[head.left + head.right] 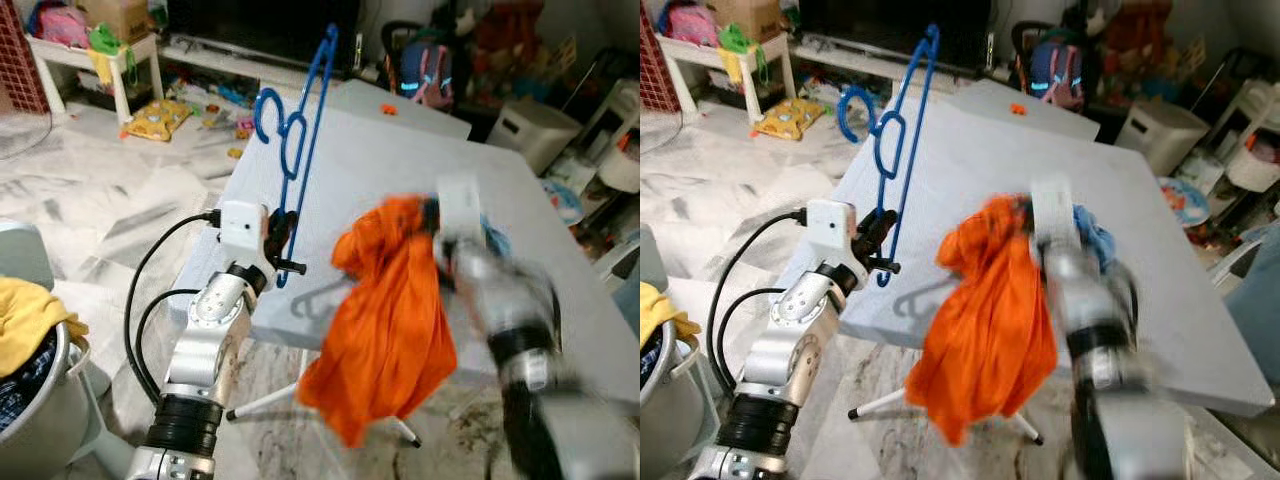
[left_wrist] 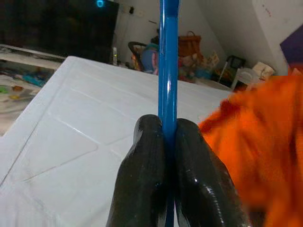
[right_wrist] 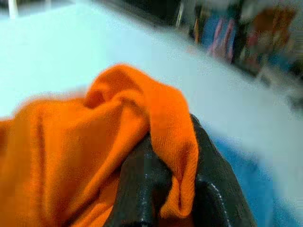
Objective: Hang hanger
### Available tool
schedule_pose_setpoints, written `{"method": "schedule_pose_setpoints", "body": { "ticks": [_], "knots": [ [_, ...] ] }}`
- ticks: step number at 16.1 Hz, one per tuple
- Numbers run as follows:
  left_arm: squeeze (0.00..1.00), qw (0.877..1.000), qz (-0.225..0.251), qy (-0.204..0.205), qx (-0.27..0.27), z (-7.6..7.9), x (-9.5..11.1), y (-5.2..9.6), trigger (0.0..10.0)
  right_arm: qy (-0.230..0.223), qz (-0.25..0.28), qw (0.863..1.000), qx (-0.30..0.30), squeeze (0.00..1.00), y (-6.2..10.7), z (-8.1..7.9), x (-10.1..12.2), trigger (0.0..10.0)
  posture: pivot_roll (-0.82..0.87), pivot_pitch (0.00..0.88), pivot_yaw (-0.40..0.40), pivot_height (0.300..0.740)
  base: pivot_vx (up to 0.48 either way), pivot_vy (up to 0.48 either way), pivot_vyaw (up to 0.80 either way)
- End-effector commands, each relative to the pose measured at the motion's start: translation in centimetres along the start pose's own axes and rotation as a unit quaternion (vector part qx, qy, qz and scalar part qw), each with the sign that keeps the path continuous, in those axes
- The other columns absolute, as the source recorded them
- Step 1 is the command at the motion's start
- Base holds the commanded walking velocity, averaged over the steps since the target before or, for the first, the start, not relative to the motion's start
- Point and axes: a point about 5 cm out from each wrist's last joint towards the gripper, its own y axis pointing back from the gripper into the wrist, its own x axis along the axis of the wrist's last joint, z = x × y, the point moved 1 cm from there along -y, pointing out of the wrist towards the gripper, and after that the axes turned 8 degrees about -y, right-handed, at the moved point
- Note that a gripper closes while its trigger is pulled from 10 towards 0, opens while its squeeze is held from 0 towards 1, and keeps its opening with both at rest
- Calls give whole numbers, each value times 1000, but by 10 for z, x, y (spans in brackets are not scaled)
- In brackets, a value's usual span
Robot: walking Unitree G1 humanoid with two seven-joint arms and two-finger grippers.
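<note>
1. Head views: the left gripper (image 1: pixel 283 243) at the near left corner of the flat grey table (image 1: pixel 400 170) holds up a thin blue plastic hanger (image 1: pixel 300 130). A grey metal bucket (image 1: pixel 40 390) holds yellow cloth.
2. Left wrist: fingers (image 2: pixel 147 184) pressed tight on the hanger's bar.
3. Right wrist: the right gripper (image 3: pixel 173 182) pinches a crumpled orange cloth garment (image 3: pixel 71 156), which droops over the table's near edge.

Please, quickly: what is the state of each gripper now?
Left gripper: closed on the blue hanger, held upright.
Right gripper: closed on the orange cloth.
</note>
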Motion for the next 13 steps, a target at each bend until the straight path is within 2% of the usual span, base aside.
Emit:
{"method": "schedule_pose_setpoints", "body": {
  "ticks": [1,3,4,5,6,7,8,9,10,11,12,13],
  "knots": [
    [0,1000,5,-2,-4,7,3,-2,10000,-14,70,997,-40,0,-7,17,52,0,252,0,-209,740,0,0,0],
    [0,1000,6,0,3,6,3,0,10000,-23,169,983,-74,0,-6,24,117,0,266,0,-221,740,0,0,0],
    [0,1000,6,0,5,6,3,1,10000,-22,211,973,-90,0,-2,27,138,0,266,0,-221,740,0,0,0],
    [0,1000,7,0,8,5,2,2,10000,-7,305,944,-123,0,13,33,180,0,274,0,-228,740,0,0,0],
    [0,1000,6,1,11,4,2,3,10000,13,395,905,-155,0,31,38,218,0,273,0,-229,740,0,0,0],
    [0,1000,6,1,12,4,1,3,10000,21,417,893,-166,0,37,40,226,0,272,0,-230,740,0,0,0],
    [0,1000,6,0,12,5,1,3,10000,28,423,889,-173,0,38,41,228,0,272,0,-232,740,0,0,0],
    [0,1000,6,2,12,6,1,2,10000,42,402,900,-162,0,31,38,215,0,272,0,-232,740,0,0,0],
    [0,1000,5,2,10,7,0,2,10000,60,358,920,-149,0,19,34,187,0,265,0,-231,740,0,0,0],
    [0,1000,5,3,8,8,0,1,10000,91,268,951,-127,0,3,29,142,3412,262,0,-230,740,0,0,0],
    [0,1000,5,3,7,9,0,1,10000,111,172,975,-83,0,-8,20,101,10000,257,0,-225,740,0,0,0],
    [0,1000,3,4,5,9,-1,1,10000,114,90,989,-28,1000,-13,11,64,10000,253,0,-222,740,0,0,0]
  ]
}}
